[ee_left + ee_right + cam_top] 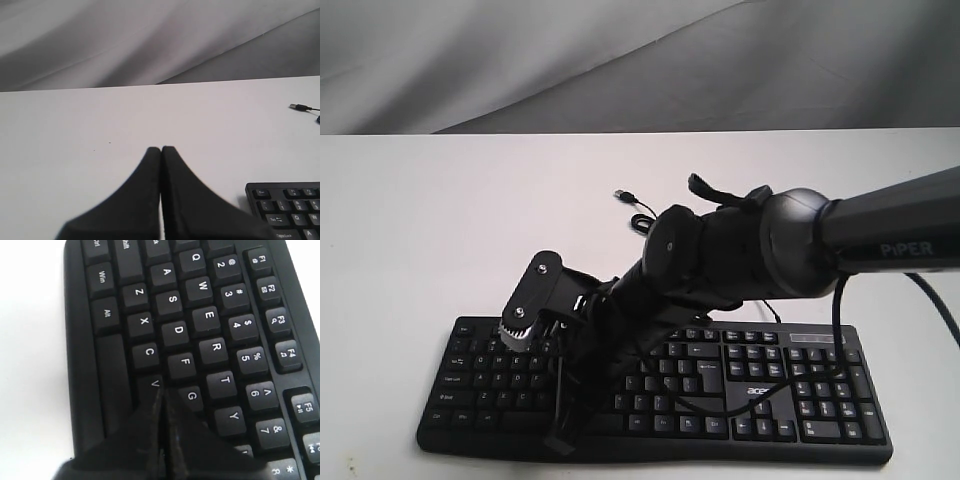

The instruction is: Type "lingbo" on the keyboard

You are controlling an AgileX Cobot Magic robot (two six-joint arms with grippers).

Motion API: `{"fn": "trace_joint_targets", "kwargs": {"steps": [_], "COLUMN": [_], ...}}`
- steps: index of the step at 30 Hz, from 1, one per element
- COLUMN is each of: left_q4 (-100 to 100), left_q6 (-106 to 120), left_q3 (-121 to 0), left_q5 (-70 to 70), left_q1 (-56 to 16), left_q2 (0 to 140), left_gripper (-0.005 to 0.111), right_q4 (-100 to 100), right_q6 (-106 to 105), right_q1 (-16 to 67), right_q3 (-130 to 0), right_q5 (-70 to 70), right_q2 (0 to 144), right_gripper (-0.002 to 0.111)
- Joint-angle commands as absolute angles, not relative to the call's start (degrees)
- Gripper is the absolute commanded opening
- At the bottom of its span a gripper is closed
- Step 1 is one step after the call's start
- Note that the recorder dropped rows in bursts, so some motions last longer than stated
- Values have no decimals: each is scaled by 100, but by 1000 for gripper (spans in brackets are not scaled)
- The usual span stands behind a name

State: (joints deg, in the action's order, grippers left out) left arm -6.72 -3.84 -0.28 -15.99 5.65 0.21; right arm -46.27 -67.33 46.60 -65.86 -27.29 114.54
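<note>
The wide black keyboard point(760, 392) lies at the near edge of the white table. My right arm reaches across it toward its left half. The right gripper point(560, 435) is shut and empty; in the right wrist view its tips point(161, 391) sit low over the keyboard point(200, 320), between the V and G keys, and hide the keys behind them. I cannot tell whether they touch a key. In the left wrist view my left gripper point(161, 149) is shut on nothing above bare table, left of the keyboard's Esc corner point(287, 205). It does not show in the exterior view.
The keyboard's thin black cable ends in a loose USB plug point(625, 195) on the table behind the keyboard, also seen as the USB plug point(299, 107). White table point(420, 230) stretches left and behind. A grey cloth backdrop point(640, 60) hangs beyond.
</note>
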Motion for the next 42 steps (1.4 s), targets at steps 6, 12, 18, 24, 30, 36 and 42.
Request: {"fn": "trace_joint_targets", "kwargs": {"steps": [6,12,18,24,30,36,42], "left_q4": [-671,-671,-671,-671,-671,-671,-671], "left_q6": [-396,-396,-396,-396,-396,-396,-396], "left_q3": [0,0,0,0,0,0,0], "left_q5": [-1527,-1527,-1527,-1527,-1527,-1527,-1527], "left_q1": [571,571,571,571,571,571,571], "left_q2": [0,0,0,0,0,0,0], "left_gripper": [0,0,0,0,0,0,0], "right_q4": [-4638,-4690,-4588,-4174,-3663,-3578,-3607], "right_q6": [-6717,-6756,-6757,-6614,-6248,-6248,-6248], "right_q1": [4689,4689,4689,4621,4253,3938,3845], "right_q3": [-6577,-6577,-6577,-6577,-6577,-6383,-6246], "right_q5": [-2719,-2660,-2673,-2609,-2911,-2955,-2916], "right_q2": [11456,11627,11443,11085,11020,11042,11028], "right_gripper": [0,0,0,0,0,0,0]}}
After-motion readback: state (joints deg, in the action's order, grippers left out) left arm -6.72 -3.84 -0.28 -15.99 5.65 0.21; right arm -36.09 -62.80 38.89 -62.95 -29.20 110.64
